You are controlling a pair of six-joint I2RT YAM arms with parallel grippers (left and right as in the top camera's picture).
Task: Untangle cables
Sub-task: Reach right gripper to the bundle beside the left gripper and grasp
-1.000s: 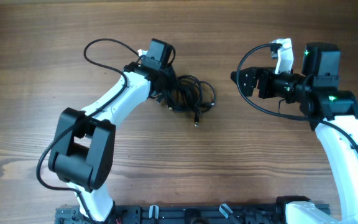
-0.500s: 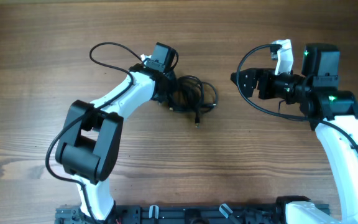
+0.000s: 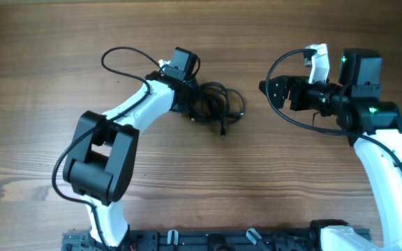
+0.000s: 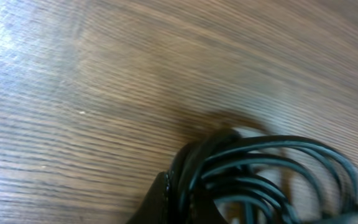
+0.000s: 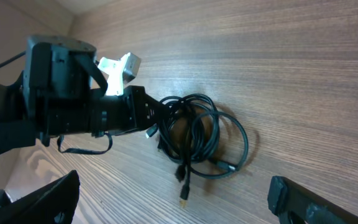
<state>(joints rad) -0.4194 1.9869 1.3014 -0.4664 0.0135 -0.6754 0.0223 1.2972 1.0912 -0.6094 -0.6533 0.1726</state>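
The cables (image 3: 216, 104) lie in one black bunch on the brown wood table (image 3: 61, 42), a bit above the middle and about midway across. They make many loops, one on top of another. One loose end sticks out at the bottom of the bunch, and its plug (image 3: 222, 132) has a light tip. The left gripper (image 3: 186, 106) is at the left edge of the bunch. Its jaws are pinched tight, and in the left wrist view several black cords run right in between them, so it is squeezing the cables there. The bunch lies flat on the wood. The right gripper (image 3: 266, 94) is off to the right, near the bunch but apart from it, and it points at the bunch. Its two fingers are spread wide with nothing between them. From the right wrist view you can see the whole bunch, with the left arm reaching in to it.
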